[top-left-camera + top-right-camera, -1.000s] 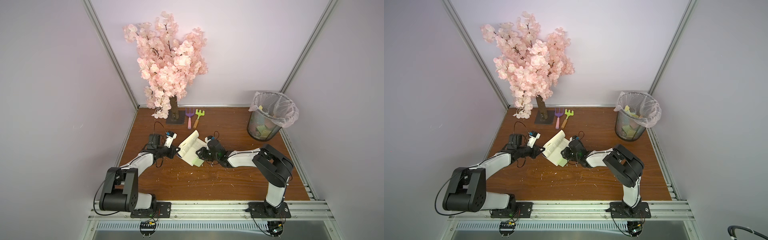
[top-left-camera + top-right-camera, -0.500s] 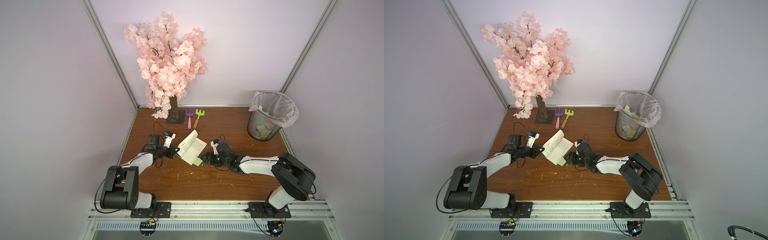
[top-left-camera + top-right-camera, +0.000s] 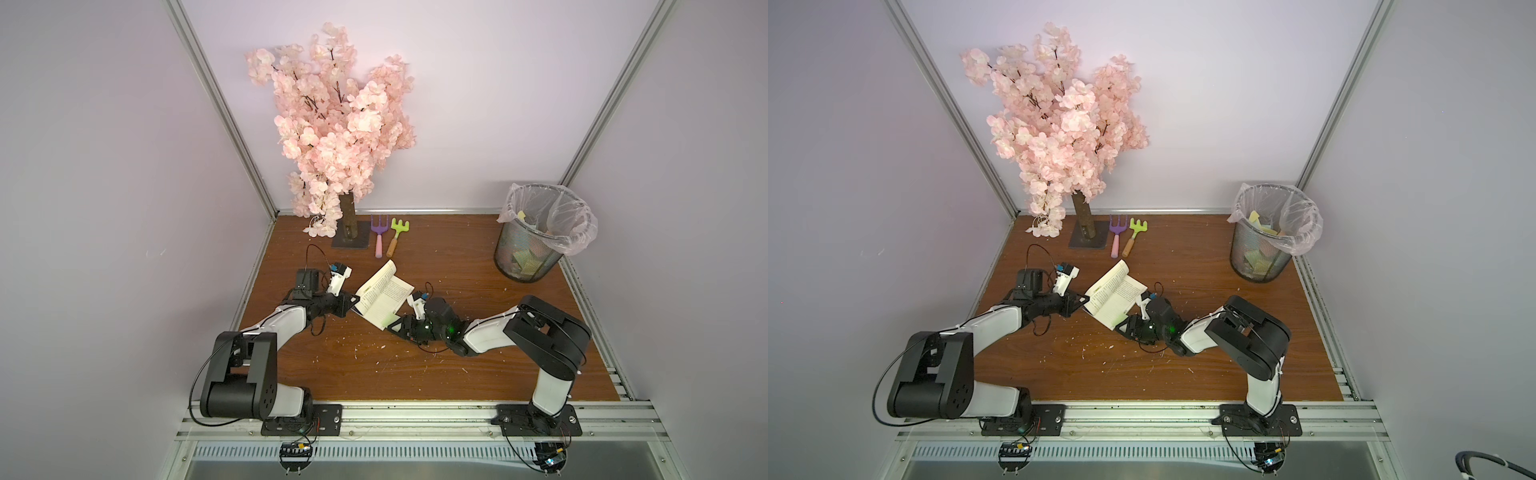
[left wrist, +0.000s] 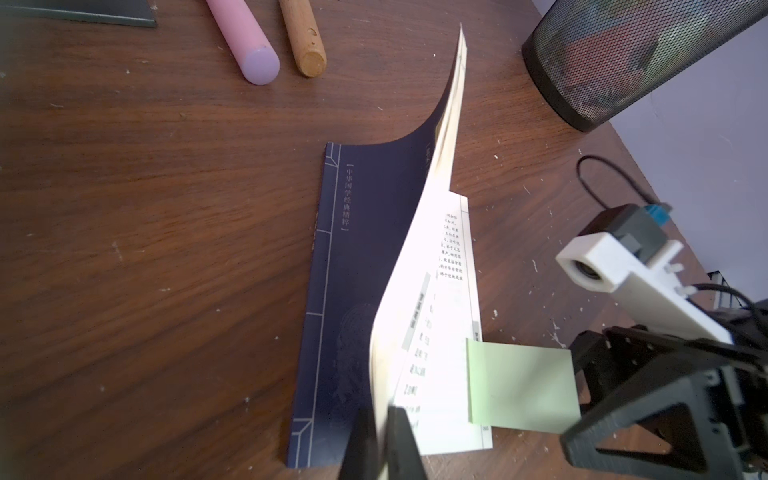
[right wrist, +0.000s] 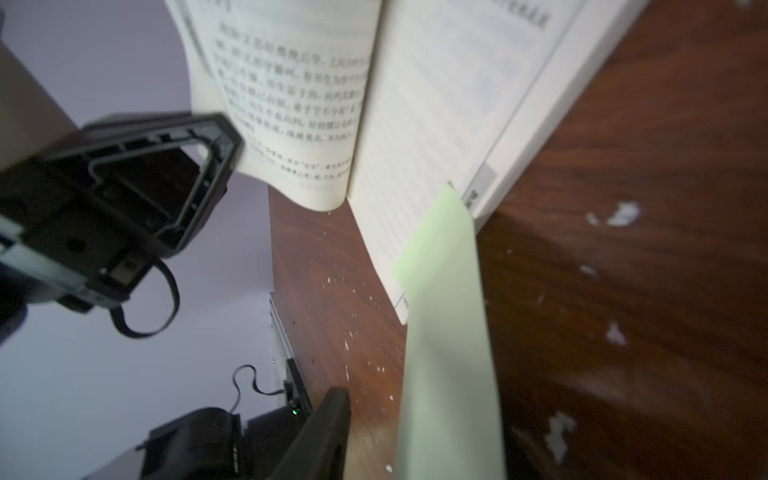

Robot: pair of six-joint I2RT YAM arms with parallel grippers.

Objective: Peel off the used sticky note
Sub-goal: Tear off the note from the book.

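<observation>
Left arm: base at the front left, forearm stretched low over the table (image 3: 374,374), reaching the book (image 3: 382,295) from its left side. Left gripper (image 4: 380,434) is closed tight on the edge of a lifted sheaf of pages. It holds them nearly upright, and the dark cover curls up behind them.

Right arm: base at the front right, elbow raised, forearm angled down and leftward. Wrist sits low, right gripper (image 3: 392,327) at the book's near right corner, just above the wood.

Book lies open mid-table. Its right-hand page lies flat, print showing.

Note (image 4: 521,386): pale green, stuck by one edge to the outer margin of the flat page, near that corner. The rest hangs past the page edge over bare table and points straight at the right gripper. In the left wrist view its free edge reaches that gripper's fingers (image 4: 623,415).

In the right wrist view the note (image 5: 449,332) runs down past one dark finger (image 5: 324,436), with a strip of table showing between the two. The other finger just shows at the bottom edge, right of the note. Jaws stand partly apart and no pinch on the paper is visible.

Note is on the page, not lifted off.
</observation>
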